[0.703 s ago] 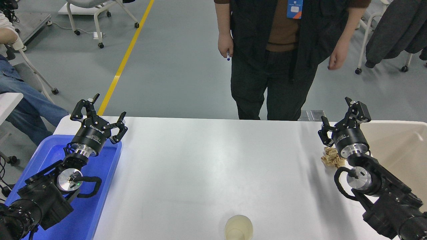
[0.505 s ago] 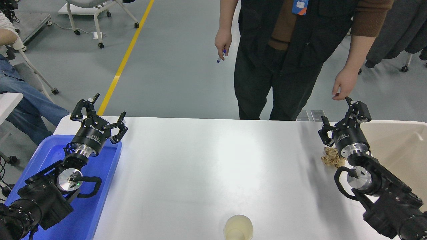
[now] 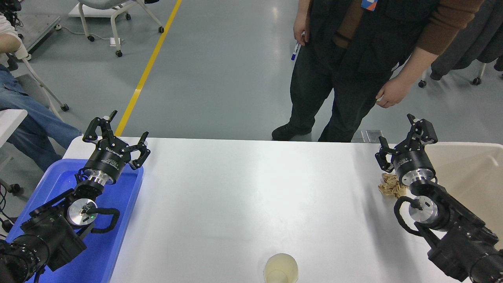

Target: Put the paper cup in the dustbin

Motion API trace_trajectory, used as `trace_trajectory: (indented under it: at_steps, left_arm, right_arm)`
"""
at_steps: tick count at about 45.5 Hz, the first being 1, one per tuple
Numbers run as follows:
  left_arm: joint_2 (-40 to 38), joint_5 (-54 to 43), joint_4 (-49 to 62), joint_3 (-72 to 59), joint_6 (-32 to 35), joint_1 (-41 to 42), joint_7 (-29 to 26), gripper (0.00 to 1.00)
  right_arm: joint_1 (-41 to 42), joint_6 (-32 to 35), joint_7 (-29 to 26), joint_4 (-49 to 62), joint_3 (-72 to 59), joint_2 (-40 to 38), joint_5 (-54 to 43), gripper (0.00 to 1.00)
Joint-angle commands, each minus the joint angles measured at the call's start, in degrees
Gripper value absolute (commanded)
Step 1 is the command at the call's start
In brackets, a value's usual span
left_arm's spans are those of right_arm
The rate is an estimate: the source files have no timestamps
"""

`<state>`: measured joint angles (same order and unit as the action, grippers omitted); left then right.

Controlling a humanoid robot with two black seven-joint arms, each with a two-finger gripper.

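The paper cup (image 3: 280, 269) stands upright at the table's near edge, a little right of centre, its cream inside showing. The beige dustbin (image 3: 471, 173) sits at the table's right end, partly behind my right arm. My right gripper (image 3: 401, 135) is open and empty at the far right, next to the dustbin's left rim and far from the cup. My left gripper (image 3: 118, 131) is open and empty, parked at the lower left over the blue tray's far end.
A crumpled brown paper ball (image 3: 391, 185) lies just beside my right wrist. A blue tray (image 3: 118, 220) lies under my left arm. A person (image 3: 353, 59) stands at the far side holding a pen, one hand (image 3: 387, 96) above my right gripper.
The person has shifted to the right and drawn the hand back up from my right gripper. Both arms and the cup have not moved.
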<state>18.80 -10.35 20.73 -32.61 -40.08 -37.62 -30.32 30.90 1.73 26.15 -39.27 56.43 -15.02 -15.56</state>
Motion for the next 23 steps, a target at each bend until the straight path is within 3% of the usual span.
trace_trajectory:
  at_steps: [1, 23]
  left_arm:
    - [0.01, 0.06, -0.07, 0.00, 0.00, 0.00, 0.00, 1.00]
    - [0.01, 0.06, 0.01, 0.00, 0.00, 0.00, 0.00, 1.00]
  right_arm:
    - [0.47, 0.11, -0.04, -0.01, -0.27, -0.36, 0.00, 1.00]
    - [1.00, 0.03, 0.05, 0.16, -0.27, -0.71, -0.09, 1.00]
